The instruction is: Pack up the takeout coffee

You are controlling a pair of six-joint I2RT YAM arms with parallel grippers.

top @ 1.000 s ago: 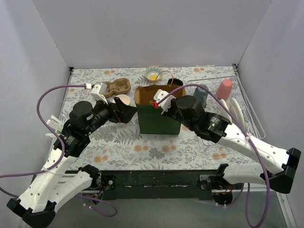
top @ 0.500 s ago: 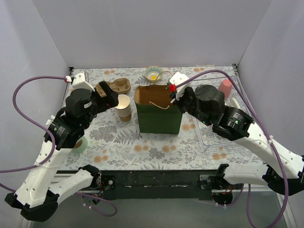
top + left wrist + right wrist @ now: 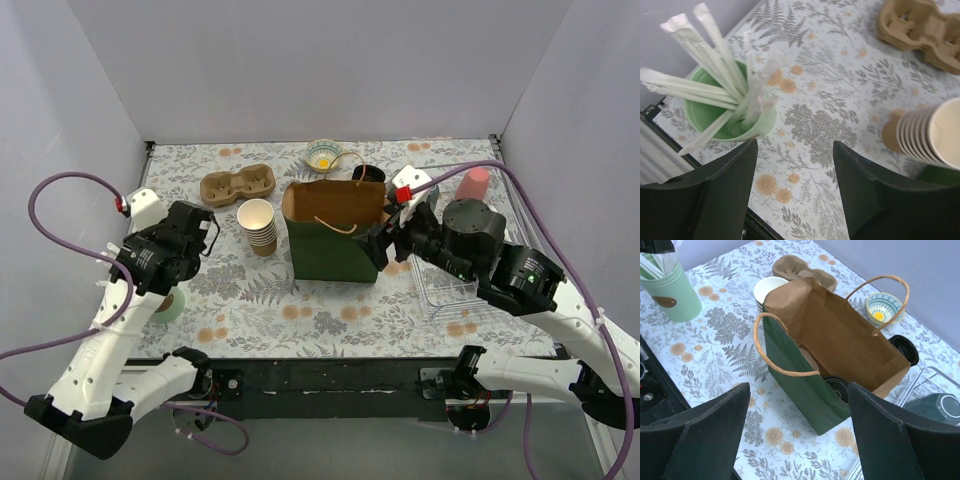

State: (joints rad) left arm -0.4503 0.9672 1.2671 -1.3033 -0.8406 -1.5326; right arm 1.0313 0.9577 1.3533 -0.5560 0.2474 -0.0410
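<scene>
Black and round, the lid is all we can see of the takeout coffee (image 3: 836,385). The cup stands upright at the bottom of the green bag (image 3: 800,395), close to the near wall, with its paper body hidden. Our right gripper (image 3: 799,405) hangs wide open and empty just beside the bag. We judge it should draw straight away, clear of the near handle (image 3: 790,374), so the bag does not tip. Our left gripper (image 3: 794,150), jaws apart and empty, hovers near the straw cup (image 3: 725,120).
</scene>
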